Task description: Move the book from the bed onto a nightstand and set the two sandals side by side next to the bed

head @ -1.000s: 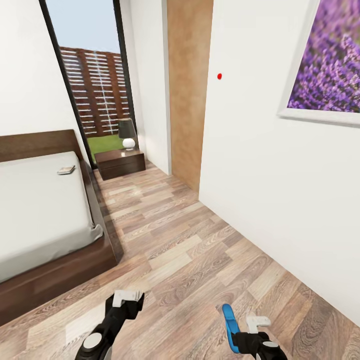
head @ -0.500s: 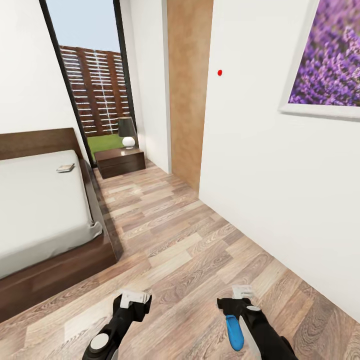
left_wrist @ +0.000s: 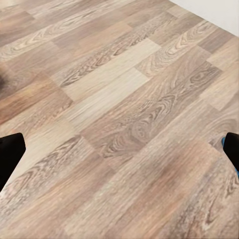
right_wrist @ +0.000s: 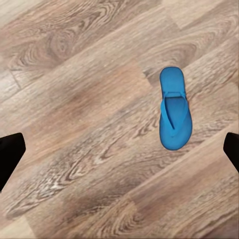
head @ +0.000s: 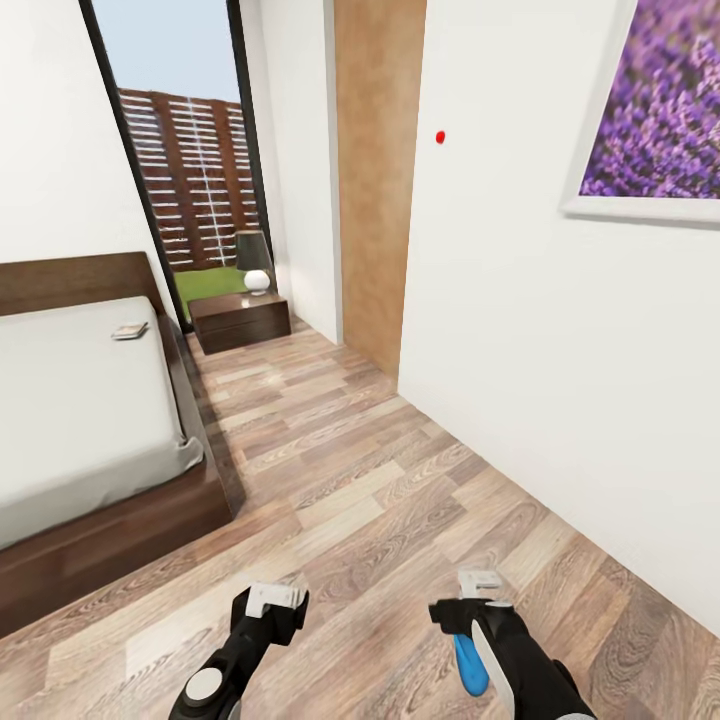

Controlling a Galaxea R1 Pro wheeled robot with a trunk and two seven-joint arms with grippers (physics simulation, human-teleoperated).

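Going after a sandal (right_wrist: 174,110) first: it's flat on the floor (head: 380,480) right under my right gripper (right_wrist: 119,149), jaws spread wide and empty. Next I drop down and pinch it. The book (head: 130,331) is over on the bed (head: 80,410).

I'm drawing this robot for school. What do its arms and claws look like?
Both arms are mostly black. The left gripper and right gripper each end in pale grey-white blocks. The left arm has a round grey cap, and the right arm has a light grey panel. The fingertips look black.
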